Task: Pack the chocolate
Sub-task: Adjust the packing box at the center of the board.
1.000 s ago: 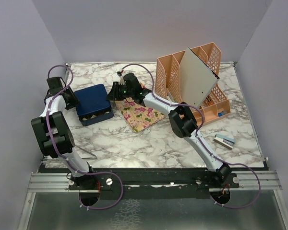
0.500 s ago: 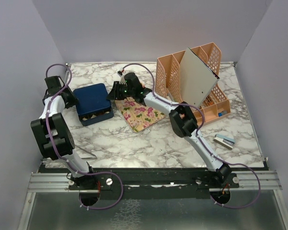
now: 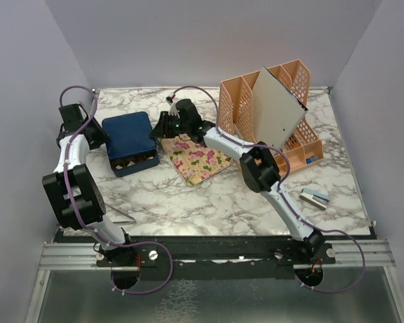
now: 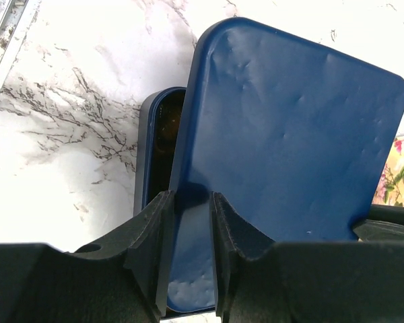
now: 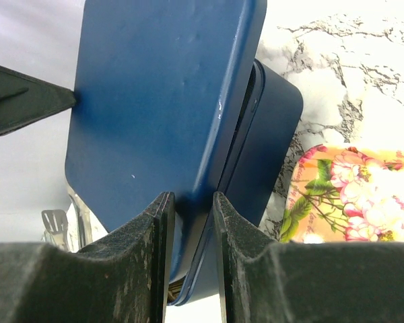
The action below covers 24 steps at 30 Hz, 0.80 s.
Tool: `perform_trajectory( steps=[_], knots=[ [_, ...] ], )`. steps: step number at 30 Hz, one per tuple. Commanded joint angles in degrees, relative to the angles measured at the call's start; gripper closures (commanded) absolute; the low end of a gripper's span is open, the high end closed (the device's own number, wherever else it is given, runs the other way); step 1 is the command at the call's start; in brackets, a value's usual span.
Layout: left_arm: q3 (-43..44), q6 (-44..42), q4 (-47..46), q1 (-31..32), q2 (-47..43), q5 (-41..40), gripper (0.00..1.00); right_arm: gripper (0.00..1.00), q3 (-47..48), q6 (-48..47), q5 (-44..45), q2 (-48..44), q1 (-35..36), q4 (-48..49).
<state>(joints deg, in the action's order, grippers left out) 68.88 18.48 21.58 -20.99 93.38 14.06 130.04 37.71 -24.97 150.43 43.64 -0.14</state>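
Observation:
The dark blue box (image 3: 135, 164) stands at the left of the table with its lid (image 3: 128, 134) lying askew over it. A strip of the tray shows at the front with dark chocolate pieces (image 3: 132, 161) in it. My left gripper (image 3: 98, 136) is shut on the lid's left edge (image 4: 188, 222). My right gripper (image 3: 160, 129) is shut on the lid's right edge (image 5: 188, 215). In the left wrist view a dark gap (image 4: 163, 128) of the box shows beside the lid. The other chocolates are hidden under the lid.
A flowered card (image 3: 198, 160) lies right of the box, also in the right wrist view (image 5: 350, 195). An orange mesh organiser (image 3: 269, 114) with a grey board stands at the back right. A small eraser-like block (image 3: 315, 197) lies at the right. Metal tongs (image 3: 121, 217) lie near the front left.
Both grippers and the lid have risen slightly. The left arm's wrist has drawn back toward the wall. The box base has stayed put.

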Motion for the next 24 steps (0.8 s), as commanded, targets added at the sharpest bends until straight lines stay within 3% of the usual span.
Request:
perform_trajectory(
  steps=[1, 24],
  knots=[
    [0.15, 2.00, 1.31, 0.52, -2.33, 5.79, 0.68, 0.68, -0.97, 1.28, -3.80, -4.17, 0.92, 1.37],
    [-4.95, -1.74, 6.97, 0.46, -6.21, 0.13, 0.68, 0.69, -0.94, 0.36, -3.85, -4.76, 2.88, -5.01]
  ],
)
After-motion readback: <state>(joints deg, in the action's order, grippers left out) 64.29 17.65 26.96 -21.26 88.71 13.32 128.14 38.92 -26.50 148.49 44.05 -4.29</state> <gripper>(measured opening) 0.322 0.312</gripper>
